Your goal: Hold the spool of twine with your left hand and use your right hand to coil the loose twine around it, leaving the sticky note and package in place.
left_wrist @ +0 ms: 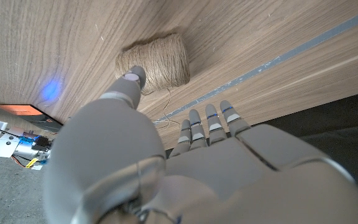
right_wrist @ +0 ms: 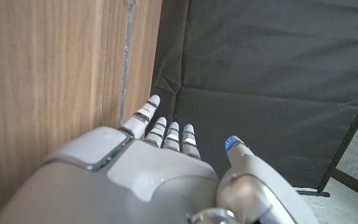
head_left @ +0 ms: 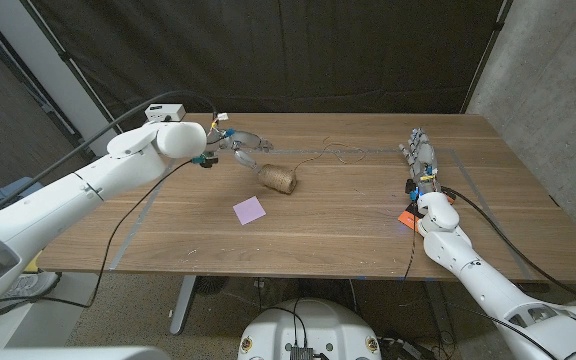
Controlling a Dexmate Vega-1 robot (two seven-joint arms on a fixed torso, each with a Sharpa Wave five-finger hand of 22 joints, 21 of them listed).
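your left hand (head_left: pixel 240 150) sits over the table (head_left: pixel 168 235) toward its far edge, left of the middle, with the fingers spread and reaching toward the spool of twine (head_left: pixel 280 179). it grips nothing. in the left wrist view the same hand (left_wrist: pixel 185 162) shows its thumb tip close against the spool (left_wrist: pixel 155 61), while the other fingertips (left_wrist: pixel 209 118) stay apart from it, pointing past it toward the table's edge; whether the thumb truly touches the twine you cannot tell from here.

the spool lies on its side just beside your left hand, on the side nearer the middle of the table. a loose strand of twine (head_left: pixel 348 152) runs from it along the far part of the table toward the right. the purple sticky note (head_left: pixel 250 210) lies flat nearer the front edge than the spool, a little apart from it.

your right hand (head_left: pixel 421 155) stands near the right edge of the table, fingers stretched out toward the far edge and holding nothing. in the right wrist view that hand (right_wrist: pixel 160 162) has its fingers straight and apart, reaching over the table's edge toward the dark curtain (right_wrist: pixel 278 74). the loose strand's end lies well to the left of it, nearer the spool.
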